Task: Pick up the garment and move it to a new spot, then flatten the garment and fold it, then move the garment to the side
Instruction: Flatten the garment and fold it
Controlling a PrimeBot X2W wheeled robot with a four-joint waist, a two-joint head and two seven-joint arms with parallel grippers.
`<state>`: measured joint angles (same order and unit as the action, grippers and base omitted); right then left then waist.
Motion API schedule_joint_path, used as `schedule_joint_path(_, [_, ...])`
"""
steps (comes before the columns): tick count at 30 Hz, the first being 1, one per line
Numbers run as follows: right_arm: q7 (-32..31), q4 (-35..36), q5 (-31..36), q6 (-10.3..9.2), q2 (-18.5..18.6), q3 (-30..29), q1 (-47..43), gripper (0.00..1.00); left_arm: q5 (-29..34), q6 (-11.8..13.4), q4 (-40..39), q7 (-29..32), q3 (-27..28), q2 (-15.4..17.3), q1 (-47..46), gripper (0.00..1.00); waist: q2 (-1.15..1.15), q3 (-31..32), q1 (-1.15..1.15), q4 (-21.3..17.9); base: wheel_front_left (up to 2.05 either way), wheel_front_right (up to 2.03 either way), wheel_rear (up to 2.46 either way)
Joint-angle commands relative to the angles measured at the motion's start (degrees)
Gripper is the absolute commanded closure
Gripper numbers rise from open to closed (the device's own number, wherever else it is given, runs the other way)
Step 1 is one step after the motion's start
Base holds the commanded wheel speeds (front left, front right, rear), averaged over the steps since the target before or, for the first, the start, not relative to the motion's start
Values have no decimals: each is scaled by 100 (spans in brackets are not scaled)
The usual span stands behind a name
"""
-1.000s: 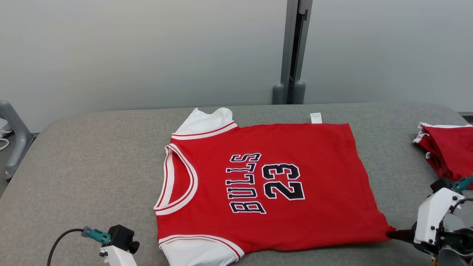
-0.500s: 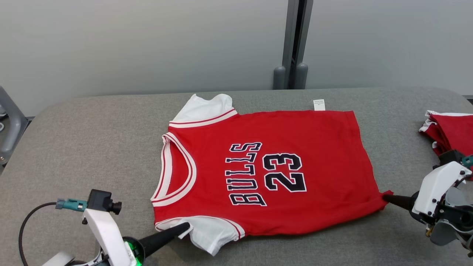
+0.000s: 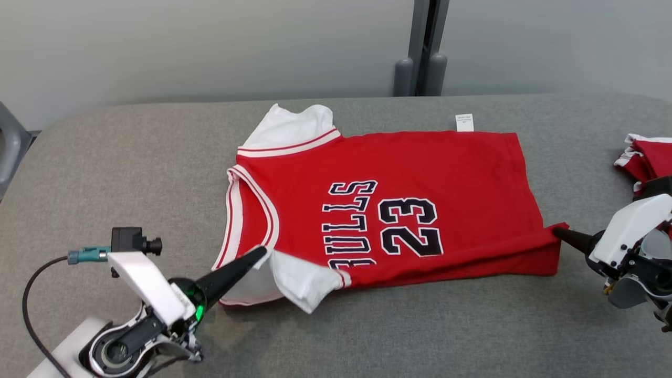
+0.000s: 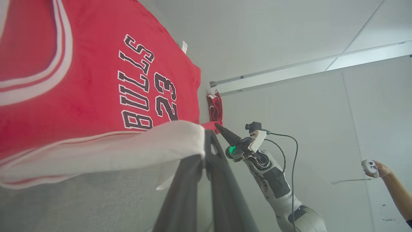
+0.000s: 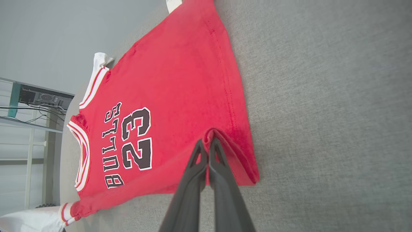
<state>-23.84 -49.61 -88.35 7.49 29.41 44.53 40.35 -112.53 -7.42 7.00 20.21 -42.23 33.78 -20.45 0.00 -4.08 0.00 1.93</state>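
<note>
The garment (image 3: 409,173), a red jersey T-shirt lettered "BULLS 23", lies face up on the grey table (image 3: 105,168), neck to the left. My left gripper (image 3: 260,253) is shut on the near white sleeve (image 4: 128,151), lifted and drawn over the shirt's front edge. My right gripper (image 3: 557,230) is shut on the near hem corner (image 5: 210,135), which is raised and folding back over the body. The garment (image 5: 173,87) spreads flat beyond the pinched corner. A small white tag (image 3: 464,122) pokes out at the far hem.
A second red and white cloth bundle (image 3: 648,157) lies at the table's right edge, just behind my right arm. A grey post (image 3: 422,47) stands behind the table. In the left wrist view a person's hand (image 4: 375,167) holds a controller at the far right.
Both grippers have lifted the near edge and carried it toward the far side, so the near strip now folds over the lettering. The head camera has tilted down, shifting the whole picture.
</note>
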Motion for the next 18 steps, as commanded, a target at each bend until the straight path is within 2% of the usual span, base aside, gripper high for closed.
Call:
schedule_joint_path(1, [126, -56, 26, 0, 5, -48, 61, 100, -23, -9, 138, -50, 174, -143, -132, 100, 0, -113, 0, 61, 0, 0, 0])
schedule_joint_path(7, [380, -186, 117, 0, -84, -41, 175, 100, 165, -9, 640, -68, 427, -504, -335, 100, 0, -294, 0, 99, 0, 0, 0])
schedule_joint_path(18, [728, -174, 320, 0, -119, 43, 382, 100, 674, -9, 1425, -547, 1007, -1153, -614, 100, 0, -593, 0, 105, 0, 0, 0])
